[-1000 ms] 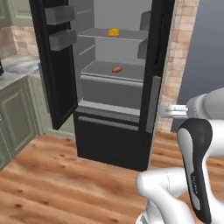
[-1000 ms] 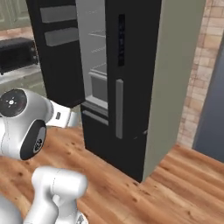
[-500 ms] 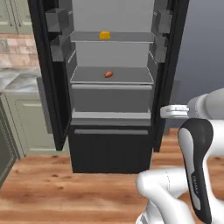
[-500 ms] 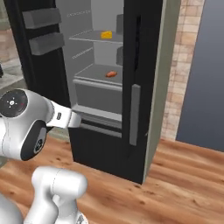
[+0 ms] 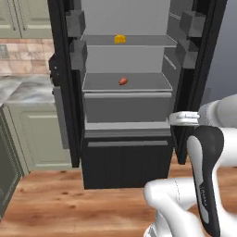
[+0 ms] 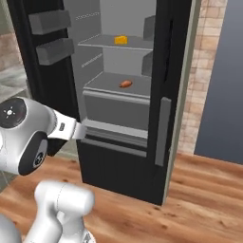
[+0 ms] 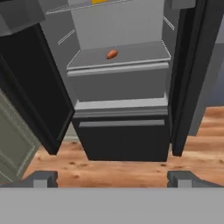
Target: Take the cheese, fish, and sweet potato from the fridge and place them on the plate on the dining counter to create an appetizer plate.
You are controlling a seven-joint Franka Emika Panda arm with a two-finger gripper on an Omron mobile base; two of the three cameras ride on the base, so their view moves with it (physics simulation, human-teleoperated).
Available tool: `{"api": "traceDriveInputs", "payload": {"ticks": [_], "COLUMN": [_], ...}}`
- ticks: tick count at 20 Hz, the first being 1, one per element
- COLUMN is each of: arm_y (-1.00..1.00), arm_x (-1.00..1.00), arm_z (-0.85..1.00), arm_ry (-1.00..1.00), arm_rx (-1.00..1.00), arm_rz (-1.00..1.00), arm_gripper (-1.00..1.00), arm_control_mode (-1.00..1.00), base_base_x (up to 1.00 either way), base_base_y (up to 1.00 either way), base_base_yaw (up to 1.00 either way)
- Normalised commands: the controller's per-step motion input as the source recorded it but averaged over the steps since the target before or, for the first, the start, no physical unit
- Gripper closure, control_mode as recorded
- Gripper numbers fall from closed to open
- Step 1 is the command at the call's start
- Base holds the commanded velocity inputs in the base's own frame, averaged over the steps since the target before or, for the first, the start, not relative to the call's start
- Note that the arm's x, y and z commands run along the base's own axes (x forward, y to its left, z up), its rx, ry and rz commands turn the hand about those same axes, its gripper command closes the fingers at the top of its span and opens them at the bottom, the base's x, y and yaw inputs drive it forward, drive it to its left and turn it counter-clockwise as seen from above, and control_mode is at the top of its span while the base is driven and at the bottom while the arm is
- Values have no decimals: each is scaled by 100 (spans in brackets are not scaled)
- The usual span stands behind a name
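Note:
The fridge [image 5: 125, 157] stands open straight ahead, its black doors swung out to both sides. A yellow cheese [image 5: 120, 39] wedge sits on the upper shelf, also in the right base view [image 6: 121, 40]. On the shelf below lies a small red-orange elongated piece [image 5: 122, 81] [image 7: 112, 54]; it is too small to tell whether it is the fish or the sweet potato. My gripper [image 7: 112, 179] is open, its fingertips [image 7: 43, 178] wide apart with nothing between them, well short of the fridge and below shelf height. The plate and the dining counter are out of view.
The left door [image 5: 65, 92] and right door [image 5: 199, 69] carry grey bins and flank the opening. A marble-topped counter over grey-green cabinets [image 5: 28, 88] adjoins the left door. A grey drawer front [image 7: 118, 85] sits under the lower shelf. Wooden floor [image 7: 131, 170] lies before the fridge.
The whole picture has shifted: the base has moved, so the fridge now faces me squarely and looks nearer. The food has not moved on its shelves. The gripper stays open.

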Motion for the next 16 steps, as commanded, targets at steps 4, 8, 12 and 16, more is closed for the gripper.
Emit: {"api": "traceDriveInputs", "payload": {"ticks": [4, 8, 12, 16], "arm_y": [0, 0, 0, 0], "arm_x": [0, 0, 0, 0], "arm_z": [0, 0, 0, 0], "arm_ry": [0, 0, 0, 0], "arm_rx": [0, 0, 0, 0], "arm_rz": [0, 0, 0, 0], "arm_gripper": [-100, -100, -100, -100], "arm_control_mode": [100, 100, 100, 100], "base_base_x": [88, 100, 87, 34], "base_base_y": [-8, 14, 29, 46], "base_base_yaw": [-1, -8, -14, -23]}}
